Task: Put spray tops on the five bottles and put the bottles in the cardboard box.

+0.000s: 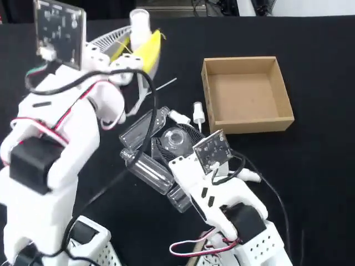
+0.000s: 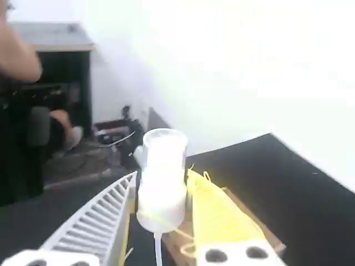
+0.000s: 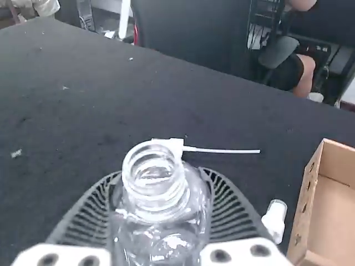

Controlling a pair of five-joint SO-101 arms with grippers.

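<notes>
My left gripper (image 1: 138, 40) is raised over the table's far left and is shut on a white spray top (image 1: 140, 23), which stands upright between the white and yellow fingers (image 2: 219, 221); the spray top (image 2: 162, 177) has a thin tube hanging below it. My right gripper (image 1: 175, 139) is at mid-table, shut on a clear bottle (image 1: 175, 136) held upright between black fingers (image 3: 227, 202), and the bottle's neck (image 3: 155, 173) is open. The cardboard box (image 1: 284, 91) lies empty to the right. Three clear bottles lie on the table (image 1: 145, 128), (image 1: 147, 167), (image 1: 180, 198).
Two loose spray tops (image 1: 198, 115), (image 1: 178, 116) lie between the held bottle and the box; one spray top (image 3: 275, 217) sits near the box's corner (image 3: 313, 183), another (image 3: 176, 144) lies behind the bottle with its tube (image 3: 222, 150) stretched out. A thin tube (image 1: 166, 84) lies farther back.
</notes>
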